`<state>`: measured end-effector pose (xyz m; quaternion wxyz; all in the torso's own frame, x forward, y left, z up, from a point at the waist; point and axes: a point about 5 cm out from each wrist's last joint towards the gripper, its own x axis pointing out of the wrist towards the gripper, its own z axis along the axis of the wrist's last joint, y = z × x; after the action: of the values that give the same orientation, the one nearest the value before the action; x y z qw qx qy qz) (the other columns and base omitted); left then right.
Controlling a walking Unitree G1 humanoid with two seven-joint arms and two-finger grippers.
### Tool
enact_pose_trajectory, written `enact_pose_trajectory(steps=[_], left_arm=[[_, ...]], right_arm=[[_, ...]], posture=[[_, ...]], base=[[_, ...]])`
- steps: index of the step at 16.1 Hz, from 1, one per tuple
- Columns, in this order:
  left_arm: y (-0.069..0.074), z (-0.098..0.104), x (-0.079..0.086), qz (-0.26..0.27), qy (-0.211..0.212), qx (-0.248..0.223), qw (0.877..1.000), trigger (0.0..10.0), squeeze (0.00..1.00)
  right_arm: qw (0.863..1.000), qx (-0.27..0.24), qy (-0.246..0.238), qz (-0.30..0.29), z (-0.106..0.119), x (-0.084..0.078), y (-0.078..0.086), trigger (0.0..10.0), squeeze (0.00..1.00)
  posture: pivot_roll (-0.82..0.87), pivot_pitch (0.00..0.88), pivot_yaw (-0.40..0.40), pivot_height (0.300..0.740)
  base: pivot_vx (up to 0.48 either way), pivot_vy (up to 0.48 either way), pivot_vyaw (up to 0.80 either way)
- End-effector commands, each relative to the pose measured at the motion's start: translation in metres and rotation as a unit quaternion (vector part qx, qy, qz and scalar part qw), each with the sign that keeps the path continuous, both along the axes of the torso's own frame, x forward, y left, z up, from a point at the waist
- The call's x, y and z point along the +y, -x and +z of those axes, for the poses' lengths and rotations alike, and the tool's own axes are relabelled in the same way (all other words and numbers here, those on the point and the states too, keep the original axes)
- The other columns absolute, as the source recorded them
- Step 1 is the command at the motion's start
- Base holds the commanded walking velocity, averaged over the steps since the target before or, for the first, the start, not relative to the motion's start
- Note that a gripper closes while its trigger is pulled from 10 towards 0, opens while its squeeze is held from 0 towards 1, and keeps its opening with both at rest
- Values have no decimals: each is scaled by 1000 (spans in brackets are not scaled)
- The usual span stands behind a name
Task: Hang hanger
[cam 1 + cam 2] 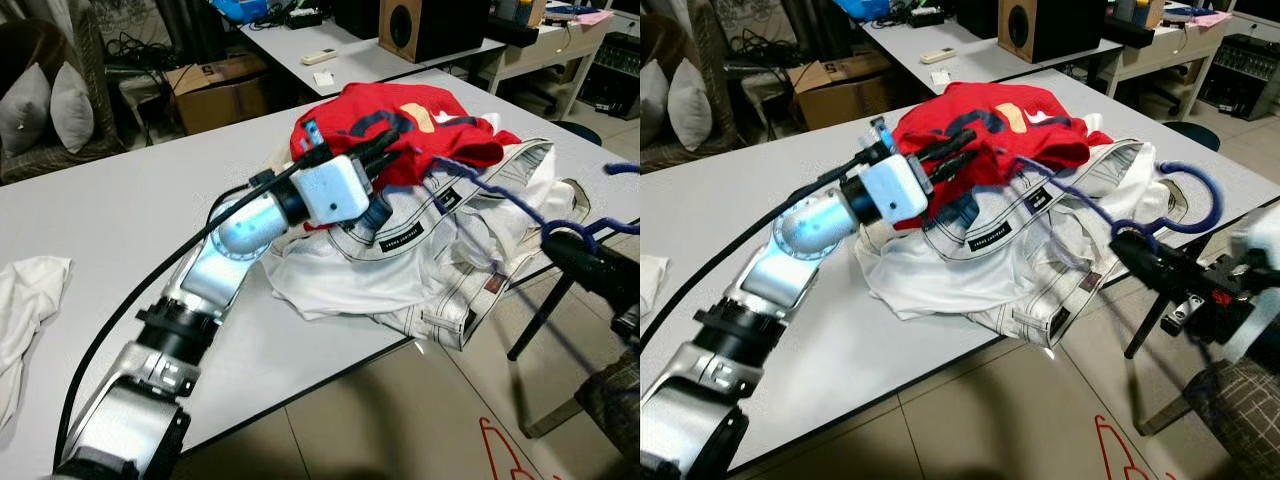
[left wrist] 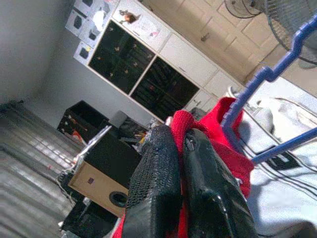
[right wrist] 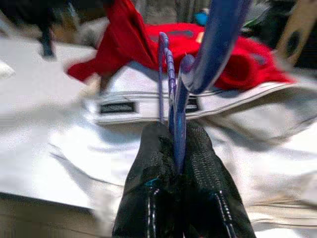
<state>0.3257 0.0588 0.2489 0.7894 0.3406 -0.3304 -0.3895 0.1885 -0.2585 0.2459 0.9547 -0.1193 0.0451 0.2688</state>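
1. Blue and thin, the hanger (image 1: 1110, 205) is held up above the clothes on the table (image 1: 130, 215), its far end over the red shirt (image 1: 420, 125) and its hook off the table's edge.
2. The right claw (image 1: 1132, 245) is clamped on the hanger just below the hook.
3. The left claw (image 1: 392, 148) is pinched together on a fold of the shirt's red cloth.
4. The hanger looks light and stiff, perhaps a little slippery; near the hook seems the soundest hold.
5. The shirt is soft and will likely sag, drag and snag on the white clothes (image 1: 990, 270).
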Motion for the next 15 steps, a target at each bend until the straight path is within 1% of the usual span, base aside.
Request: enact_pose_trajectory(steps=[1,3,4,5,6,7,8,9,10,13,14,15], left_arm=[[-6,7,6,21,-5,-7,1000,0,0],[-11,6,11,39,-13,-6,999,0,0],[-15,5,15,60,-12,1,998,0,0],[-18,4,17,73,-13,5,997,0,0],[-25,1,20,104,-10,16,994,157,0],[-28,0,21,116,-8,22,993,157,0],[-35,-2,25,146,0,33,989,431,0],[-40,-2,28,167,8,42,985,157,0],[-44,-1,29,178,22,52,982,118,0],[-48,3,24,174,27,41,983,39,0],[-49,4,24,177,25,40,983,0,0],[-49,4,24,177,23,36,983,0,0]], right_arm=[[996,-38,78,-28,5,-7,-4,10000,0],[986,-86,142,-34,12,-9,-5,10000,0],[972,-127,195,-31,17,-7,-6,10000,0],[965,-142,219,-27,18,-4,-6,10000,0],[950,-180,254,-12,20,6,-5,10000,0],[946,-193,260,-5,20,9,-4,10000,0],[940,-216,265,4,21,18,-1,10000,0],[937,-227,267,10,21,24,3,10000,0],[939,-220,265,19,17,26,6,10000,0],[942,-213,259,29,10,30,11,10000,0],[940,-215,264,31,9,31,11,10000,0],[941,-215,261,29,9,31,11,10000,0]], posture=[[-146,23,86,740],[-142,24,86,740],[-141,25,85,740],[-141,25,85,740],[-136,24,87,740],[-136,24,87,740],[-135,24,95,740],[-140,24,105,740],[-140,25,107,740],[-147,29,126,740],[-145,31,127,740],[-146,31,128,740]], base=[[0,0,0],[0,0,0],[0,0,0],[0,0,0],[0,0,0],[0,0,0],[0,0,0],[0,0,0],[0,0,0],[0,0,0],[0,0,0],[0,0,0]])
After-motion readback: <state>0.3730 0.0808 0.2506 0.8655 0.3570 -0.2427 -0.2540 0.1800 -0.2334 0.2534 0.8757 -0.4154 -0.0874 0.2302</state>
